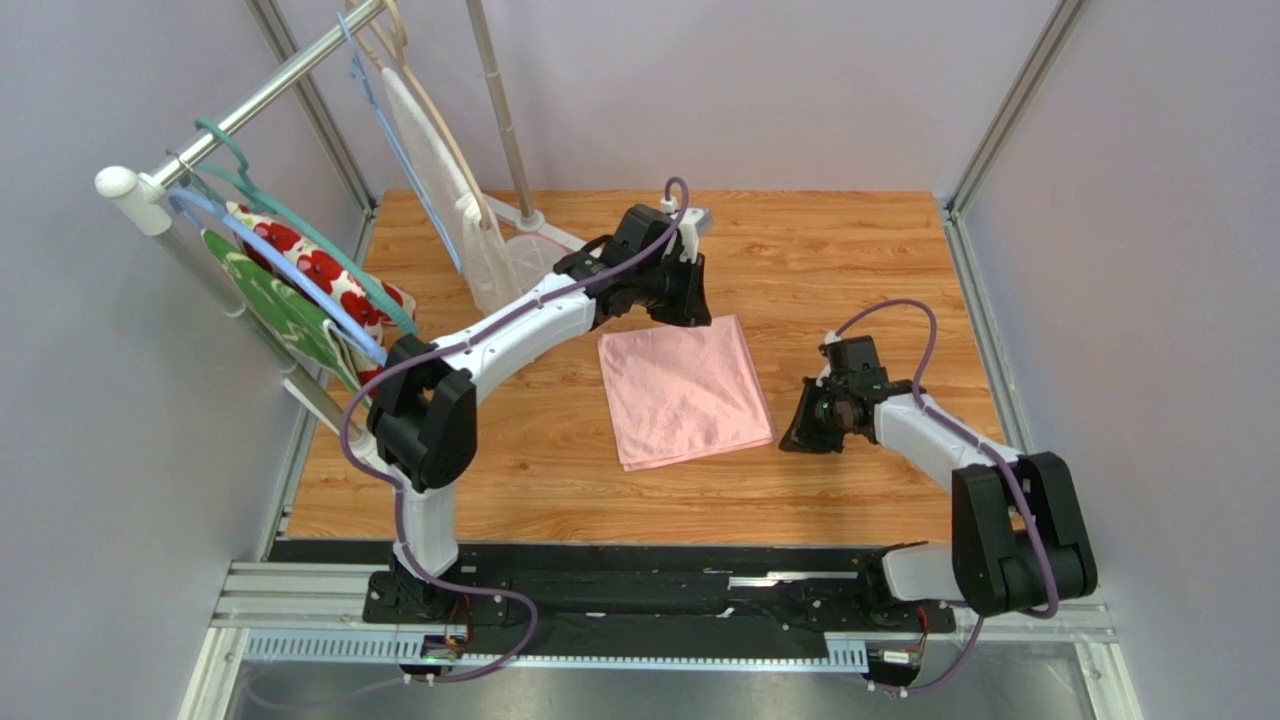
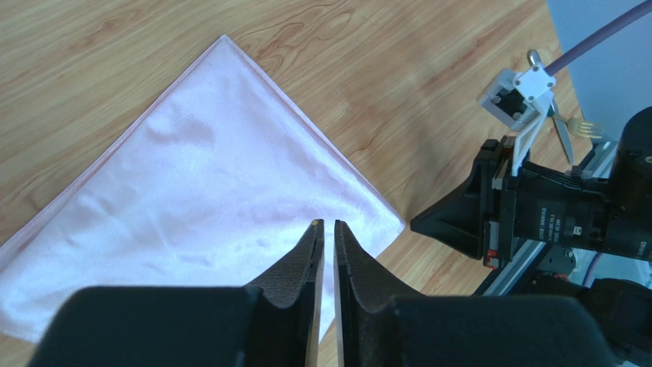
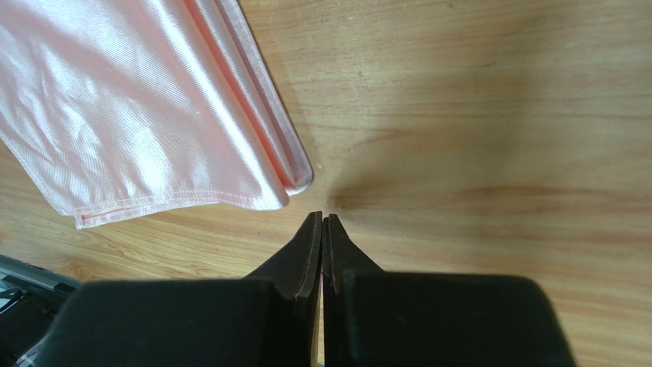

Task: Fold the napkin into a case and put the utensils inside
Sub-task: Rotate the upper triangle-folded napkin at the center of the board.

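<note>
pink napkin [image 1: 684, 390] lies folded on the table [image 1: 842, 255]; left gripper [image 2: 329, 225], narrowly parted, above its far edge; right gripper [image 3: 323, 218] closed, empty, just right.

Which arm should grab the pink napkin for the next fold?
Left, probably. The left pincer hangs over the light-pink folded cloth napkin near a corner, jaws slightly parted. The right pincer is shut over the wooden table, just off the cloth.

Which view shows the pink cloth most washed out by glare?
Left wrist view: the light-pink square cloth napkin glares almost white. Right wrist view: only shiny streaks; a soft shadow on the wooden table ahead of the jaws. Top view: even pink.
</note>
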